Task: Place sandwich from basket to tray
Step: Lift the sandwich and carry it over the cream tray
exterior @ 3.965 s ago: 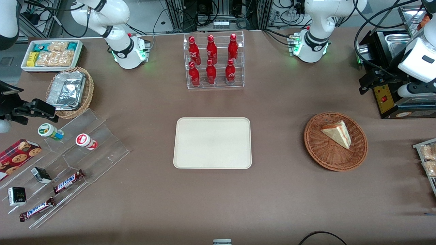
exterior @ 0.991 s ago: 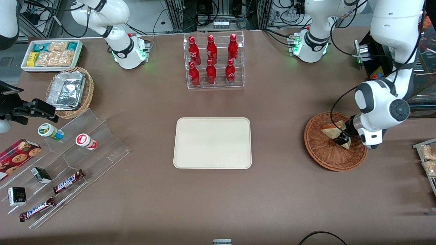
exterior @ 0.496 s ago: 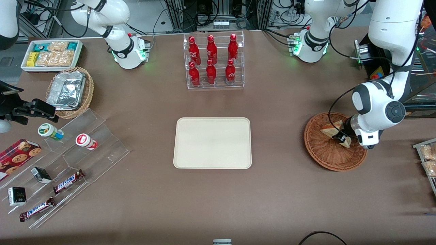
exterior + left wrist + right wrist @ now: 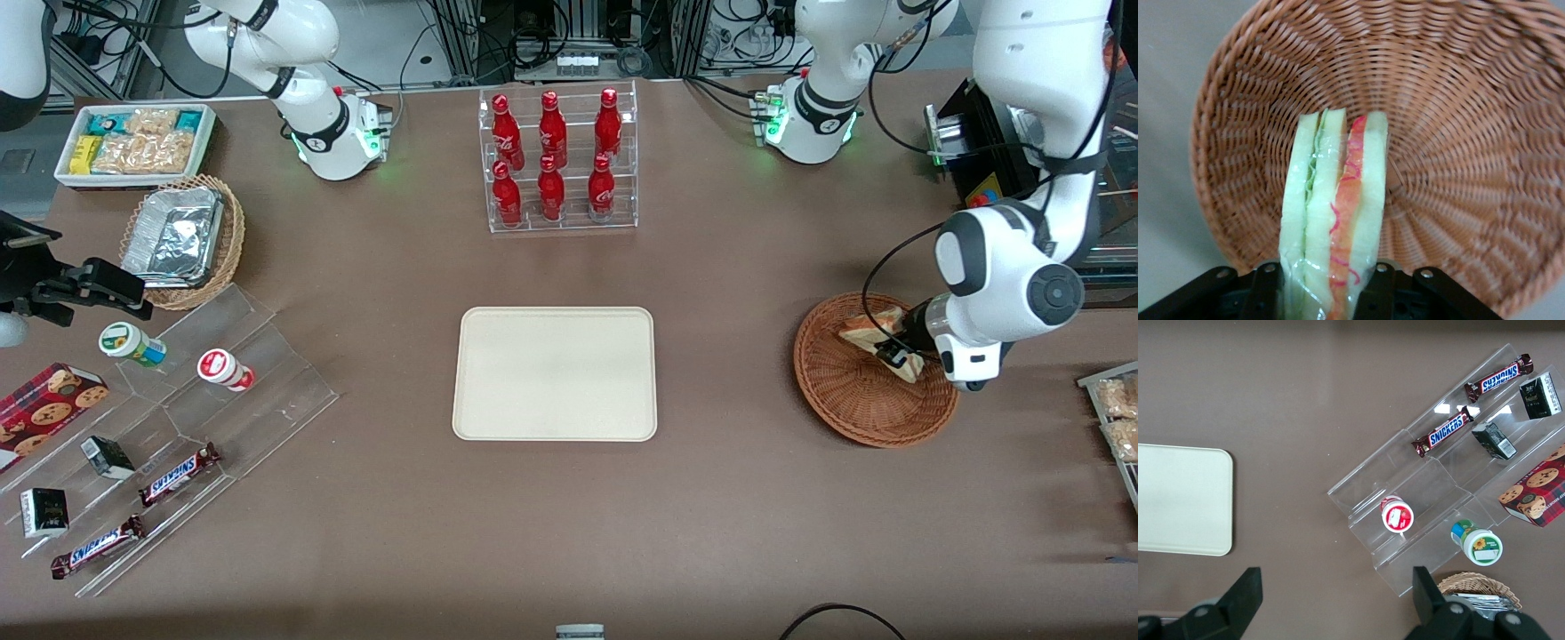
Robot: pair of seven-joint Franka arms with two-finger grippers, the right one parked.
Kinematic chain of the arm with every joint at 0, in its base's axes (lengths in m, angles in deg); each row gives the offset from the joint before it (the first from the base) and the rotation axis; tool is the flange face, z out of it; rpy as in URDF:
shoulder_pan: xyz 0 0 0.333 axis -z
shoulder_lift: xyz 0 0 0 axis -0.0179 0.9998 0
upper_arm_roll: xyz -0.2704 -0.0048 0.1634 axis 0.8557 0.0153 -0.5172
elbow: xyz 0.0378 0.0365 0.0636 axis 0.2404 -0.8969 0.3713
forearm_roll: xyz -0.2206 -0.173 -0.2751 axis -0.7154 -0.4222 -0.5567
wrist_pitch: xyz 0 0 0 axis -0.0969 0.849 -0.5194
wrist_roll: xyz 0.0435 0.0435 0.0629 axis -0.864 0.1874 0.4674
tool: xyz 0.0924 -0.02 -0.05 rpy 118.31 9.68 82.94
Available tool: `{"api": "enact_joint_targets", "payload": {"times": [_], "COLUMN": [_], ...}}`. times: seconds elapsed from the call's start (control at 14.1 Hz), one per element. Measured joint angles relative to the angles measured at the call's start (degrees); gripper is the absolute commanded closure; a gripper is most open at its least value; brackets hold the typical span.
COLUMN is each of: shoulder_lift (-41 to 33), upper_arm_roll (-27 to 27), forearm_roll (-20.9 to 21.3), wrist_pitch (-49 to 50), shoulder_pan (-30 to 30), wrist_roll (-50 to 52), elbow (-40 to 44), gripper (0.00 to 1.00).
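The sandwich (image 4: 861, 332), a pale wedge with red, orange and green filling, is in the round reddish-brown basket (image 4: 853, 404) toward the working arm's end of the table. My left gripper (image 4: 893, 354) is down in the basket, shut on the sandwich. In the left wrist view the sandwich (image 4: 1338, 213) stands on edge between the two black fingers (image 4: 1381, 290), with the basket's (image 4: 1458, 133) woven floor under it. I cannot tell whether the sandwich still touches the basket. The cream tray (image 4: 554, 373) lies flat at mid-table with nothing on it, and the tray (image 4: 1178, 500) also shows in the right wrist view.
A clear rack of red bottles (image 4: 558, 160) stands farther from the camera than the tray. A black machine (image 4: 982, 182) sits near the basket. Toward the parked arm's end are an acrylic snack stand (image 4: 222, 373), a tan basket with foil containers (image 4: 182, 236) and a white bin (image 4: 133, 142).
Four seconds ago the sandwich lay alone in the basket. The arm has since come down and shut on it. In the last half second gripper and sandwich shifted slightly away from the camera.
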Motion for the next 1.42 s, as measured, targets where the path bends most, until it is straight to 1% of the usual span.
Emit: {"api": "enact_joint_targets", "payload": {"times": [0.14, 0.35, 0.5, 0.64, 0.71, 0.85, 0.92, 1.2, 1.42], "shoulder_lift": [-1.15, -0.46, 2.0, 5.37, 7.04, 10.27, 11.86, 18.77, 21.33], "upper_arm_roll": [0.56, 1.26, 1.44, 1.52, 1.55, 1.61, 1.65, 3.01, 4.88], "forearm_roll": [0.8, 0.87, 0.87, 0.86, 0.87, 0.87, 0.87, 0.87, 0.89], "wrist_pitch": [3.91, 4.22, 4.21, 4.18, 4.18, 4.17, 4.13, 3.76, 0.63], "shoulder_pan": [3.61, 12.89, 18.84, 22.89, 24.23, 26.77, 28.19, 32.59, 33.14], "wrist_roll": [-1.79, -2.26, -1.82, -1.7, -1.8, -2.23, -2.31, -2.33, -2.64], "elbow": [3.73, 7.21, 10.08, 13.69, 15.46, 18.57, 19.92, 25.93, 27.72], "gripper": [0.71, 0.74, 0.74, 0.74, 0.74, 0.79, 0.79, 0.79, 0.77]}}
